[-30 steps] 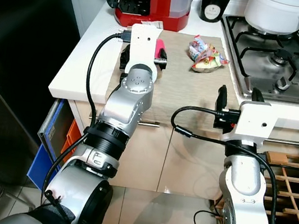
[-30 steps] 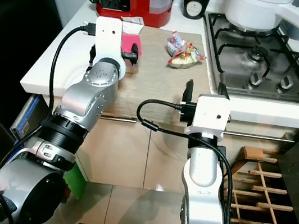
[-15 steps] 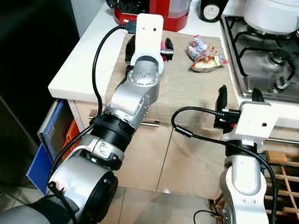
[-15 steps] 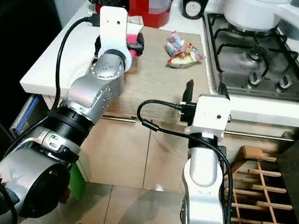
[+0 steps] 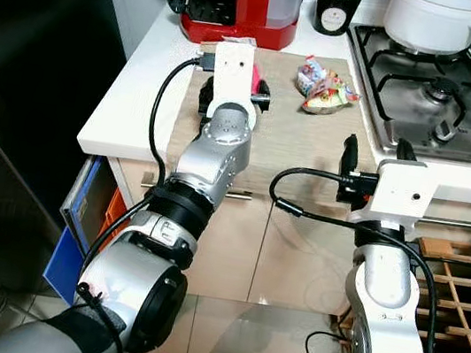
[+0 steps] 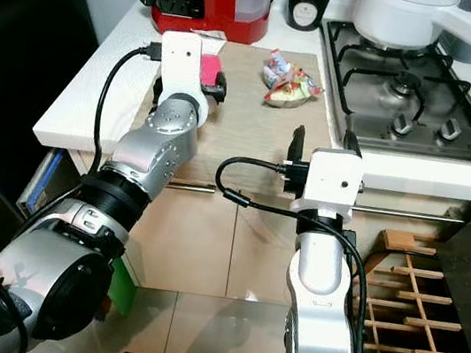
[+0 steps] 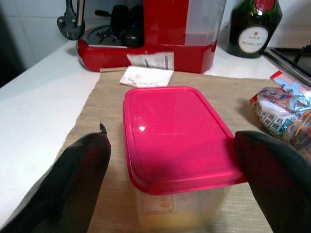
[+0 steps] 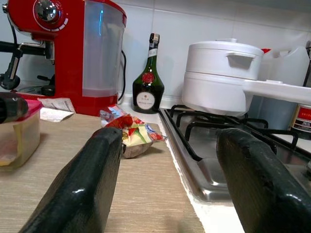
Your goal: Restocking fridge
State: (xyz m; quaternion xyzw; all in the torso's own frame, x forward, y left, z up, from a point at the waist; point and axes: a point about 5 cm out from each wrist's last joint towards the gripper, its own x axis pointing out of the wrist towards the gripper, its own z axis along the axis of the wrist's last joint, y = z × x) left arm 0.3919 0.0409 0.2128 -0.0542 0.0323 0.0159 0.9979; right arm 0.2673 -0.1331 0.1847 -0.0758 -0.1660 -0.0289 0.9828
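Fingers (image 7: 73, 179) astride pink-lidded container (image 7: 177, 141)

White counter (image 5: 128, 92); beige mat (image 5: 291, 136) on it

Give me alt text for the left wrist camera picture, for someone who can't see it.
The left gripper is open, one black finger on each side of a clear food container with a pink lid standing on a beige mat. Behind it are a red coffee machine, a dark green bottle and a colourful snack packet on the white counter.

Bright, even light, sharp frames; near wrist-view foreground blurred.
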